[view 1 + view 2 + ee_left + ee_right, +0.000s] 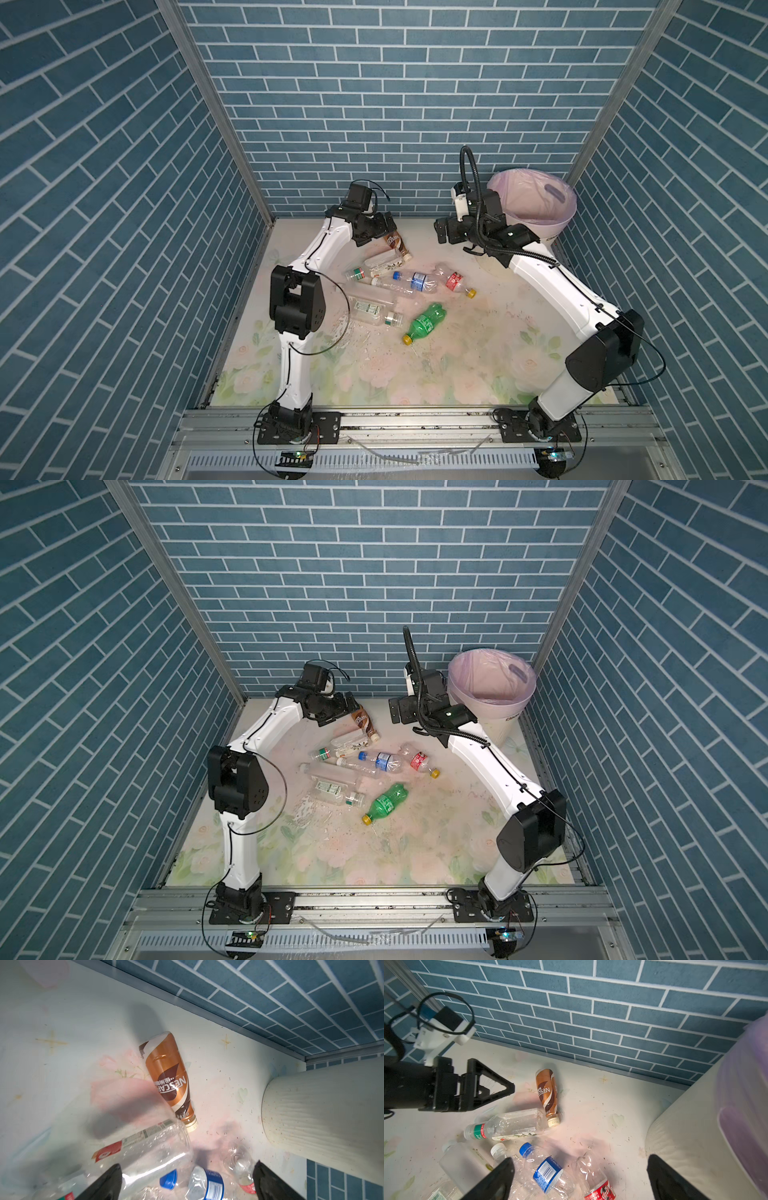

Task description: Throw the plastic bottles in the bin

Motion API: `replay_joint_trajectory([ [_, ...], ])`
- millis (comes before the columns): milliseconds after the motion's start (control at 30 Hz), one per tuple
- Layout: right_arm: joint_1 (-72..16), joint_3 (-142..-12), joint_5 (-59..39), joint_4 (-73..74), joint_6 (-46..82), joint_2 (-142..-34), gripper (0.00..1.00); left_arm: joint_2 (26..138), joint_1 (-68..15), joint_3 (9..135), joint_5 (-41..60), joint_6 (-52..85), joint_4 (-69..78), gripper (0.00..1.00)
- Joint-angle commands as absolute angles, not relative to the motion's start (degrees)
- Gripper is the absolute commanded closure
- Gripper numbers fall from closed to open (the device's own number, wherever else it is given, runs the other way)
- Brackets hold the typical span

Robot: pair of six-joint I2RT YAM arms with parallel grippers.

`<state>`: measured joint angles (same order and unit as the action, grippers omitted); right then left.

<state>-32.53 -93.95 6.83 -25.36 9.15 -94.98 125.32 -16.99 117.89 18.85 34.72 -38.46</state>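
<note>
The plastic bottles lie on their sides in a loose cluster on the table, between the two arms and outside the bin. The brown bottle (pixel 168 1076) farthest back wears a glossy copper-and-white sleeve reading "NESCAF…" in white, with a cream cap. Touching its neck is a clear bottle (pixel 508 1125) with a green-and-red neck band. Nearer lies a crumpled clear bottle (pixel 547 1174) with a blue cap and a blue label carrying a barcode. Just beside it is a dented one (pixel 598 1186) with a red label whose white characters cannot be read. The green bottle (pixel 426 322) with a yellow cap lies apart in front; its white lettering is too small to read.

The bin (pixel 322 1109), cream and ribbed, stands in the far right corner, lined with a thin lilac bag (pixel 490 679).

The left gripper (pixel 188 1164) hangs over the back of the cluster by the brown bottle, jaws spread wide and empty. The right gripper (pixel 580 1158) hangs beside the bin, jaws likewise spread, holding nothing.

The table (pixel 415 374) is pale with a faded floral print and dark specks. Blue brick-patterned walls (pixel 374 83) surround it.
</note>
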Motion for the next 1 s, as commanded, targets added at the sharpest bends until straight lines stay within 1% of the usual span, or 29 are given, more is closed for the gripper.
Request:
replay_joint_trajectory([
  [0,-32.81,-91.21,5.85,-20.69,8.57,-95.66,0.01,129.27,-16.46,122.00,21.73,39.08,-35.08,0.01],
  [233,-32.80,-88.70,7.24,-16.80,7.78,-97.20,0.01,140.18,-16.44,133.45,17.99,42.20,-39.54,0.01],
  [433,-32.76,-86.89,6.52,-14.12,7.97,-97.30,0.01,146.31,-16.44,137.73,16.12,44.53,-38.27,0.01],
  [533,-32.62,-86.01,5.36,-13.54,8.01,-97.12,0.01,148.85,-16.48,139.94,17.08,44.81,-35.85,0.01],
  [633,-32.51,-85.96,4.61,-13.89,7.91,-97.46,0.01,152.31,-16.44,144.51,15.83,44.87,-38.37,0.01],
  [867,-31.73,-83.44,4.90,-11.53,9.12,-96.04,0.01,155.41,-16.35,145.02,14.77,46.65,-37.37,0.01],
  [933,-31.47,-82.60,4.90,-10.96,9.56,-95.51,0.01,155.80,-16.35,145.02,14.43,46.66,-36.88,0.04],
  [967,-31.31,-82.33,5.00,-10.71,9.74,-95.31,0.01,155.91,-16.35,145.02,14.41,46.74,-36.59,0.07],
])
